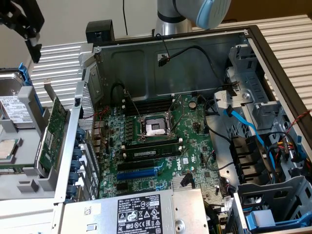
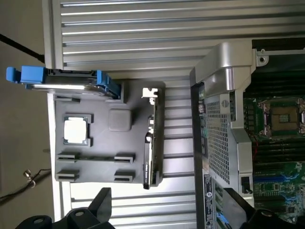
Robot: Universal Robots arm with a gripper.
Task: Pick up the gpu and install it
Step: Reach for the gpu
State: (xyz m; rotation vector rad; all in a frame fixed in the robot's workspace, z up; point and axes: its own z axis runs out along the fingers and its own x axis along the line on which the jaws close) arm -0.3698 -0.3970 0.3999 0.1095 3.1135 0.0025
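Note:
The gpu [image 1: 52,134] is a small green card standing on edge in a slot of the grey tray [image 1: 29,183], just outside the open computer case on the exterior view's left. The wrist view sees the gpu [image 2: 152,143] edge-on, its silver bracket at one end. My gripper [image 1: 29,36] hangs high above the tray and touches nothing. In the wrist view the gripper [image 2: 169,210] is open, its two black fingers [image 2: 102,205] wide apart with nothing between them. The large green motherboard [image 1: 161,141] lies inside the case, with a blue slot [image 1: 139,173] near its front.
The tray [image 2: 100,167] also holds a hard drive [image 1: 17,105] with blue rails and a processor chip [image 2: 76,130]. The case's perforated wall [image 1: 80,141] rises between tray and motherboard. A power supply [image 1: 141,212] sits at the front, and blue cables [image 1: 248,126] and drive bays on the exterior view's right.

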